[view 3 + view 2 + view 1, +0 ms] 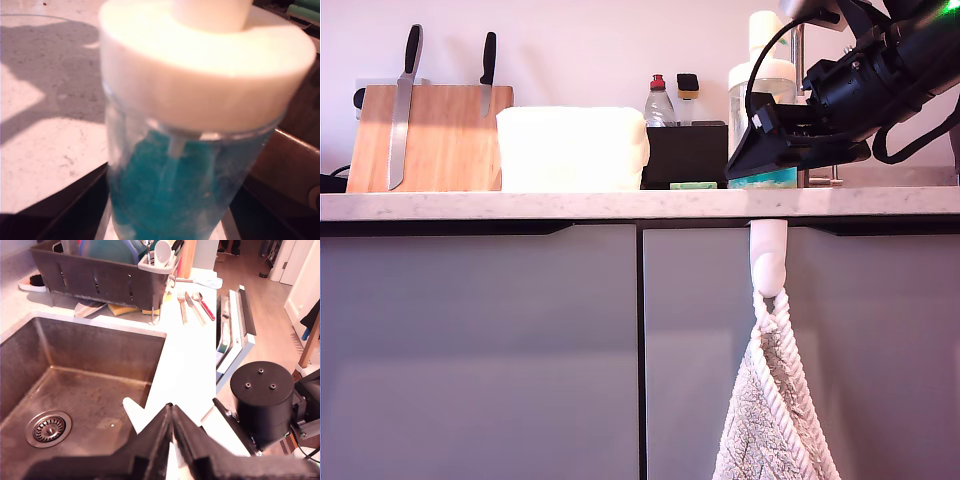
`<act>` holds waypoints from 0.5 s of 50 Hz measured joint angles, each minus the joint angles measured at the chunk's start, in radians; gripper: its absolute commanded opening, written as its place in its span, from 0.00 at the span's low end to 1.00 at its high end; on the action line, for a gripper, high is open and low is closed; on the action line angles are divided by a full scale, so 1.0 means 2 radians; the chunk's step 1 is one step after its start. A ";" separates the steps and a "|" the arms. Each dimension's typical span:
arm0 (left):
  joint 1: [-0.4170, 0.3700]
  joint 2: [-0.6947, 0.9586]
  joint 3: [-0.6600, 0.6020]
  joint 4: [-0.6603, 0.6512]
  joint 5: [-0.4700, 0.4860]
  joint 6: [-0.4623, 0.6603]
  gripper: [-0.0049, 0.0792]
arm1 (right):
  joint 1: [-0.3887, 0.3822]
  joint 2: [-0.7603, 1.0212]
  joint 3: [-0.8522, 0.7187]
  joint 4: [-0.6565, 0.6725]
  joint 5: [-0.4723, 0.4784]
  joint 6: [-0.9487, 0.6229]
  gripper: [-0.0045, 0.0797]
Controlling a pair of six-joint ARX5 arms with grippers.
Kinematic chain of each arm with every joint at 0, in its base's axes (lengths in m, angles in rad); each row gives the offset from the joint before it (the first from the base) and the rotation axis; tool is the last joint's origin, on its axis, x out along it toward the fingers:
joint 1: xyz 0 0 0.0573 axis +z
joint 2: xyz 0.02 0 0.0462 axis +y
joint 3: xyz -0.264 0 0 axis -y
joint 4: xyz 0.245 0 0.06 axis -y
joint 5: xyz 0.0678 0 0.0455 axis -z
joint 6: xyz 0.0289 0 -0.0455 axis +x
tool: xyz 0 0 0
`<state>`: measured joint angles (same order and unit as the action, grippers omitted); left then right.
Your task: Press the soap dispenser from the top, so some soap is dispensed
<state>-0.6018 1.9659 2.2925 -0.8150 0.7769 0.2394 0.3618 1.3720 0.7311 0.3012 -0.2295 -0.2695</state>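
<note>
Countertop (520,204) | soap dispenser (200,100) apparently gripped by my second gripper (165,220) | my first gripper (172,427) fingers closed

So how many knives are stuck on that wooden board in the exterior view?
2. First knife hangs near the wooden board's left edge in the exterior view; second knife sits near its right end. Others may be hidden.

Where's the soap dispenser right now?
The soap dispenser stands on the counter at the exterior view's right, between my second gripper's fingers, beside the black box.
</note>
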 measured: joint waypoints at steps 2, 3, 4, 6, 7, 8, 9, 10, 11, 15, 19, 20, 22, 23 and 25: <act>0.000 0.000 0.000 -0.001 0.000 0.000 0.07 | 0.000 0.000 0.000 0.000 0.000 0.002 0.81; 0.000 0.000 0.000 -0.001 0.000 0.000 0.07 | 0.000 0.000 0.000 0.000 0.000 0.002 0.81; 0.000 0.000 0.000 -0.001 0.000 0.000 0.07 | 0.000 0.000 0.000 0.000 0.001 0.002 0.81; 0.000 0.000 0.000 -0.001 0.000 0.000 0.07 | 0.000 -0.001 0.000 0.000 0.002 0.002 0.81; 0.000 0.000 0.000 -0.001 0.000 0.000 0.07 | 0.000 -0.002 0.000 -0.001 0.002 0.002 0.81; 0.000 0.000 0.000 -0.001 0.000 0.000 0.07 | 0.000 -0.003 0.000 -0.002 0.002 0.002 0.81; 0.000 0.000 0.000 -0.001 0.000 0.000 0.07 | 0.000 -0.004 0.000 -0.003 0.002 0.002 0.81; 0.000 0.000 0.000 -0.001 0.000 0.000 0.07 | 0.000 -0.005 0.000 -0.003 0.002 0.002 0.81; 0.000 0.000 0.000 -0.001 0.000 0.000 0.07 | 0.000 -0.007 0.000 -0.004 0.002 0.002 0.81; 0.000 0.000 0.000 -0.001 0.000 0.000 0.07 | 0.000 -0.014 0.000 -0.007 0.002 0.002 0.81; 0.000 0.000 0.000 -0.001 0.000 0.000 0.07 | 0.000 -0.023 0.000 -0.010 0.002 0.003 0.81; 0.000 0.000 0.000 -0.001 0.000 0.000 0.07 | 0.000 -0.024 0.000 -0.011 0.002 0.003 0.81; 0.000 0.000 0.000 -0.001 0.000 0.000 0.07 | 0.000 -0.029 0.000 -0.015 0.002 0.003 0.81; 0.000 0.000 0.000 -0.001 0.000 0.000 0.07 | 0.000 -0.030 0.000 -0.017 0.002 0.003 0.81; 0.000 0.000 0.000 -0.001 0.000 0.000 0.07 | 0.000 -0.035 0.000 -0.025 0.003 0.004 0.81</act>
<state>-0.6014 1.9659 2.2925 -0.8165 0.7769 0.2394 0.3614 1.3029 0.7311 0.2512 -0.2241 -0.2623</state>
